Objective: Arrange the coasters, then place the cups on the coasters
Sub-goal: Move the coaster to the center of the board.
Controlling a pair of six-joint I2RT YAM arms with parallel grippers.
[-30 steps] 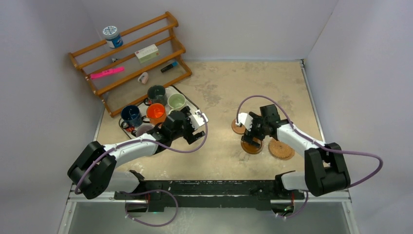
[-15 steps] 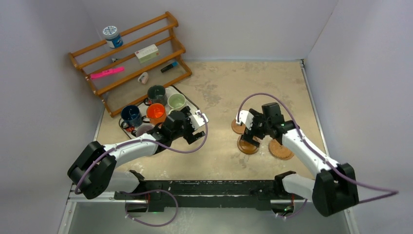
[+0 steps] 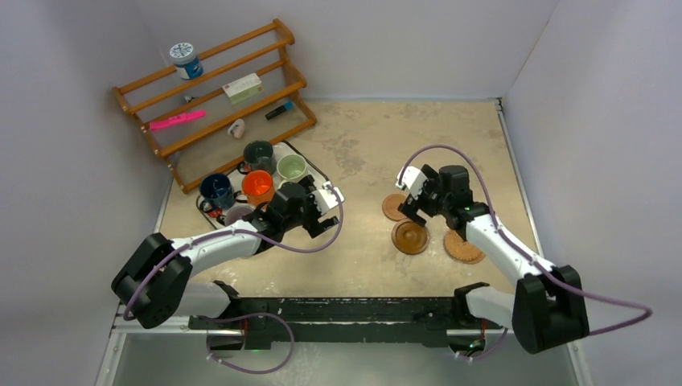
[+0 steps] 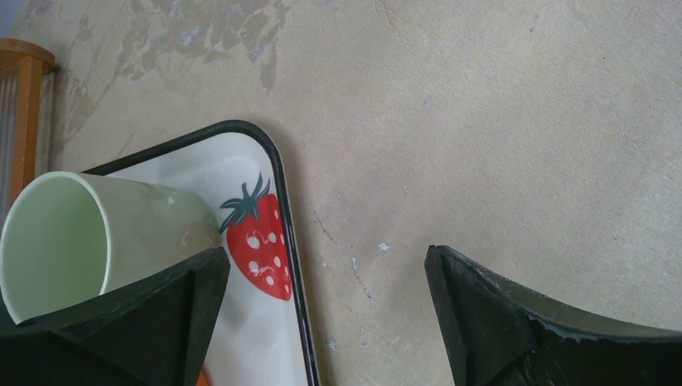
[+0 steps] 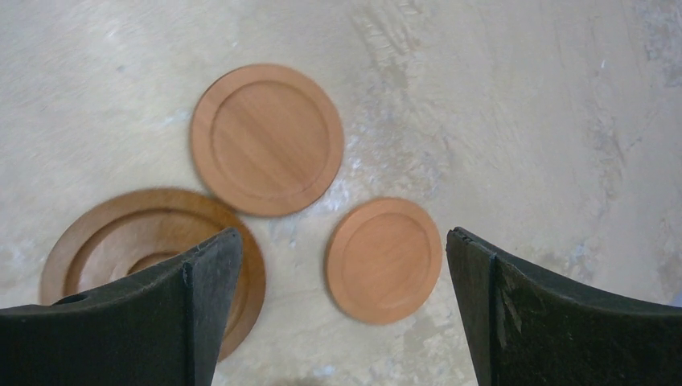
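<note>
- We see the left arm (image 3: 211,246) reach from its base at the near left. Its forearm stretches low, away and to the right.
- Our left hand (image 3: 322,205) sits at the end of that forearm, tipped downward. Its two dark fingers (image 4: 153,322) are spread wide with nothing between them.
- We see the right arm (image 3: 500,245) rise from its base at the near right and lean away and to the left, with the elbow bent.
- Our right hand (image 3: 414,207) faces downward. Its fingers (image 5: 563,322) are parted just as wide and grip nothing.
</note>
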